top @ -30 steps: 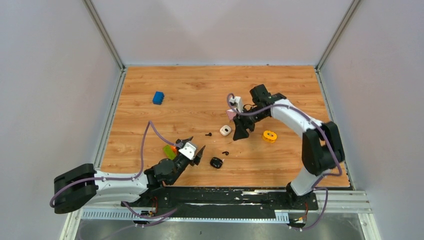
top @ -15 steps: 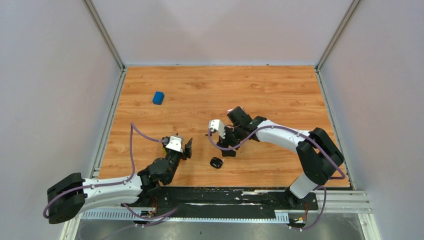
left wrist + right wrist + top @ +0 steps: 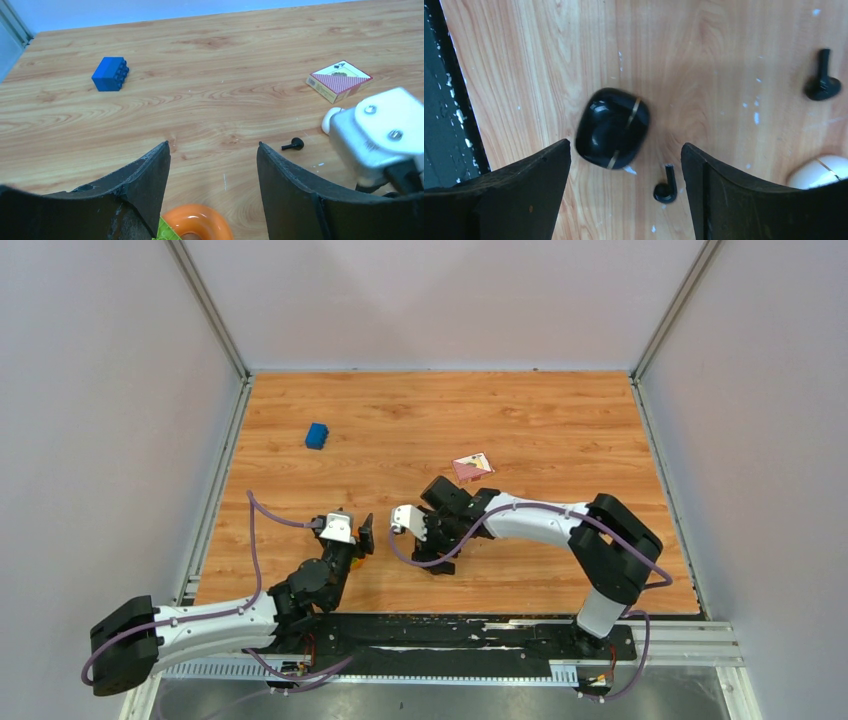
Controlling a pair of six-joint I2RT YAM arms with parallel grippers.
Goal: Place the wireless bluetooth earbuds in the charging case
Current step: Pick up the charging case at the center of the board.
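Right gripper (image 3: pixel 624 150) is hanging spread and empty over the glossy black charging case (image 3: pixel 611 127). One earbud (image 3: pixel 665 187) is lying between its fingers, the other earbud (image 3: pixel 822 82) out past the right one. Tiny, light, slippery, so I'm guessing pinch the stem. Left gripper (image 3: pixel 212 150) is spread too, empty.

Overhead rear view, close wrist views, shared table (image 3: pixel 400 420)

The right gripper (image 3: pixel 624 165) has its jaws wide apart. The black case (image 3: pixel 613 128) and one earbud (image 3: pixel 665 187) lie in the gap, the earbud close to one jaw. A second earbud (image 3: pixel 822 80) and a white rounded object (image 3: pixel 821 172) lie beyond that jaw. Ahead of the left gripper (image 3: pixel 212 150), the right arm's wrist housing (image 3: pixel 382 132) blocks the right side. The wood (image 3: pixel 225 100) toward the blue block (image 3: pixel 110 73) lies open.
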